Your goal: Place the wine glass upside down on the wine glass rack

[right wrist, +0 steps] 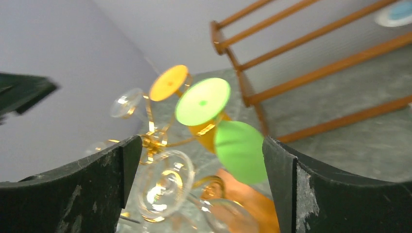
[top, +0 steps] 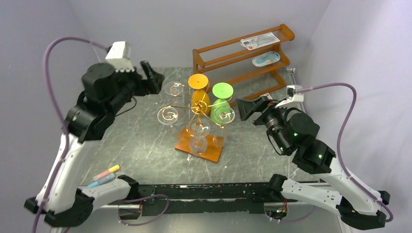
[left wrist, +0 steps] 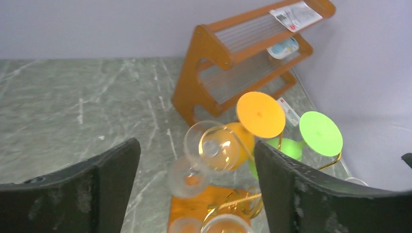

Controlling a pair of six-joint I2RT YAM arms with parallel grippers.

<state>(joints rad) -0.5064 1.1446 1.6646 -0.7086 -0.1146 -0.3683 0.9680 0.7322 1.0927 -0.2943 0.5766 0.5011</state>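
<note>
The gold wire wine glass rack (top: 193, 110) stands mid-table on its orange-brown wooden base (top: 185, 143). Several glasses hang on it upside down: an orange one (top: 198, 82), a green one (top: 222, 91), and clear ones (top: 167, 115) on the left and front arms. My left gripper (top: 151, 76) is open and empty, raised behind and left of the rack; in its wrist view (left wrist: 194, 150) a clear glass (left wrist: 214, 144) hangs below the gap. My right gripper (top: 246, 109) is open and empty, just right of the green glass (right wrist: 202, 101).
A brown three-tier wooden shelf (top: 243, 54) stands at the back right, with a packet on its top tier and a blue-and-white item on its middle tier. Coloured markers (top: 104, 176) lie at the front left. Lilac walls close in the table at the back and right.
</note>
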